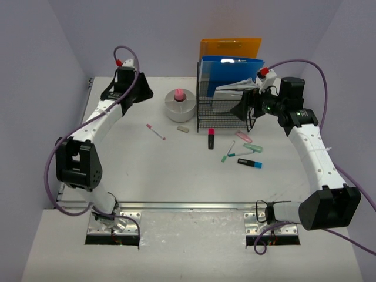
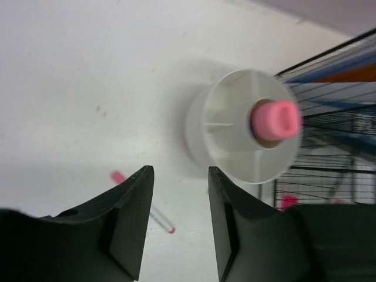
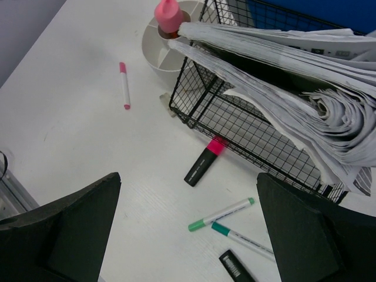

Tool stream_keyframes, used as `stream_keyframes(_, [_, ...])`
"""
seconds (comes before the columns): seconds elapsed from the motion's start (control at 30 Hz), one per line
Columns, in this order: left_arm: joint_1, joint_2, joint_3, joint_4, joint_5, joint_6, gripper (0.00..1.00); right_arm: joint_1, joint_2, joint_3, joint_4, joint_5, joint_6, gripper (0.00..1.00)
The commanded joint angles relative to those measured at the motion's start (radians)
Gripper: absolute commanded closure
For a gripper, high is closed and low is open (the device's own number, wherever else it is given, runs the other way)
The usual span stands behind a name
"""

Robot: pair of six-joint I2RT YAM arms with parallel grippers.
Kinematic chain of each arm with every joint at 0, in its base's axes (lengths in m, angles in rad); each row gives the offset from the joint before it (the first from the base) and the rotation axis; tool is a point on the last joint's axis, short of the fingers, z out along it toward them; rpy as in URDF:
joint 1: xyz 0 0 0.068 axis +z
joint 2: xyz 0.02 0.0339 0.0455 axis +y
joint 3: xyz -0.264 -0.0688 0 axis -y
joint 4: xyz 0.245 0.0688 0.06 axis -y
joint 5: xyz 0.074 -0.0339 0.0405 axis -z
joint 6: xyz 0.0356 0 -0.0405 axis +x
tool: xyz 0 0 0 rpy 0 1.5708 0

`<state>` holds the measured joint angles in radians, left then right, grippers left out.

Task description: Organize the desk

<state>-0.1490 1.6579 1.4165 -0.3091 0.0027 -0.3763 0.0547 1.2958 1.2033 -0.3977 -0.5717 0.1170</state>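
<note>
Black wire rack (image 3: 247,129) crammed with loose papers (image 3: 294,76) sits beside the wide, empty right hand (image 3: 188,176), which could snag sheets onto the bench (image 3: 70,147).

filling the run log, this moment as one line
left end effector: open, empty, near round holder | right end effector: open, empty, by wire rack | loose: pink pen, black highlighter

On my screens the left arm (image 1: 97,120) and right arm (image 1: 311,150) each show white link shells, black joint housings, a purple cable (image 1: 302,60) looped alongside, a red cap (image 1: 119,61) at the wrist, a silver base plate (image 1: 132,210), and the left gripper (image 2: 180,171) has black wedge-shaped fingers (image 2: 126,223).
</note>
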Motion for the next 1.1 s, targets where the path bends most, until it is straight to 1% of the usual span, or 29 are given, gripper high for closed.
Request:
stream_keyframes(0.0, [0.006,0.168,0.042,-0.266,-0.14,-0.105,0.64,-0.003,-0.028,-0.004,0.071,0.19,0.108,0.01])
stream_keyframes(0.07, [0.006,0.295,0.099,-0.333,-0.155,-0.112,0.68,-0.003,-0.026,0.001,0.054,0.247,0.122,0.01])
stream_keyframes(0.13, [0.006,0.355,0.122,-0.357,-0.179,-0.126,0.69,-0.003,-0.027,-0.003,0.043,0.261,0.12,0.01])
stream_keyframes(0.33, [0.006,0.403,0.117,-0.298,-0.179,-0.159,0.6,-0.003,-0.036,-0.031,0.031,0.25,0.101,0.01])
stream_keyframes(0.5, [0.006,0.481,0.171,-0.33,-0.205,-0.176,0.61,-0.003,-0.027,-0.033,0.028,0.245,0.091,0.01])
stream_keyframes(0.53, [0.006,0.483,0.173,-0.332,-0.205,-0.176,0.61,-0.003,-0.027,-0.034,0.029,0.243,0.09,0.01])
stream_keyframes(0.6, [0.008,0.477,0.158,-0.314,-0.203,-0.181,0.65,-0.003,-0.027,-0.034,0.03,0.241,0.084,0.01])
stream_keyframes(0.67, [0.008,0.437,0.125,-0.279,-0.183,-0.183,0.65,-0.003,-0.028,-0.034,0.03,0.237,0.077,0.01])
stream_keyframes(0.73, [0.008,0.383,0.07,-0.216,-0.166,-0.187,0.59,-0.003,-0.029,-0.038,0.03,0.235,0.075,0.01])
stream_keyframes(0.77, [0.008,0.362,0.069,-0.193,-0.162,-0.189,0.57,-0.003,-0.029,-0.041,0.031,0.228,0.075,0.01])
stream_keyframes(0.8, [0.008,0.34,0.065,-0.175,-0.158,-0.195,0.46,-0.003,-0.029,-0.043,0.031,0.219,0.075,0.01])
stream_keyframes(0.83, [0.008,0.326,0.071,-0.163,-0.157,-0.2,0.38,-0.003,-0.028,-0.046,0.032,0.212,0.076,0.01])
stream_keyframes(0.87, [0.008,0.326,0.097,-0.161,-0.159,-0.202,0.35,-0.003,-0.027,-0.047,0.033,0.211,0.078,0.01])
stream_keyframes(0.97, [0.008,0.372,0.193,-0.195,-0.17,-0.214,0.39,-0.004,-0.024,-0.05,0.039,0.207,0.082,0.01])
stream_keyframes(1.07, [0.006,0.458,0.329,-0.241,-0.175,-0.221,0.44,-0.004,-0.018,-0.046,0.035,0.211,0.085,0.01])
